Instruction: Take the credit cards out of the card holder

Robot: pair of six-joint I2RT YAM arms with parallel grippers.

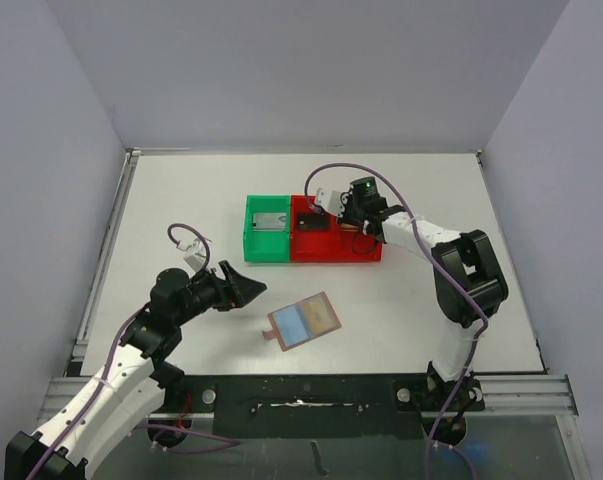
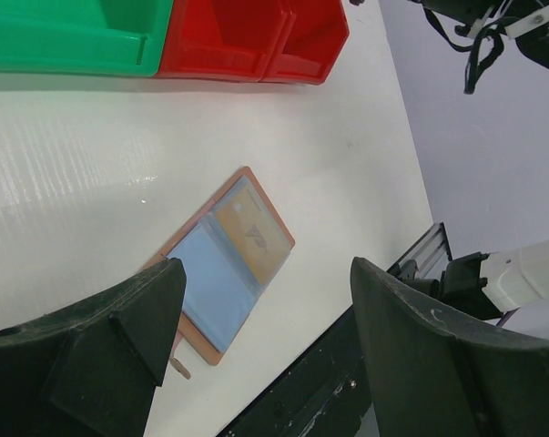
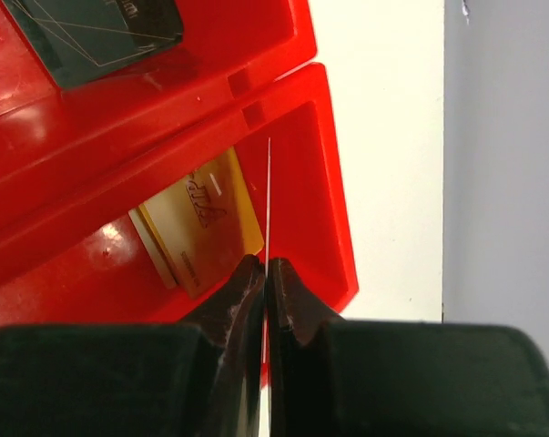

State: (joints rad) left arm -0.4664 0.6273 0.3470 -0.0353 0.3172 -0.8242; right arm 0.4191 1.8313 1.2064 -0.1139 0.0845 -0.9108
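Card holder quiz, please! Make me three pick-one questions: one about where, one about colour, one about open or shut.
1. The card holder lies: A in a drawer; B on the white table; C on a shelf.
2. The left-hand bin, beside the red bins, is: A purple; B black; C green.
3. The left tool is: A open; B shut on a card; C shut, empty.
Answers: B, it lies unfolded on bare table; C, green plastic meets the red; A, its fingers stand wide apart.
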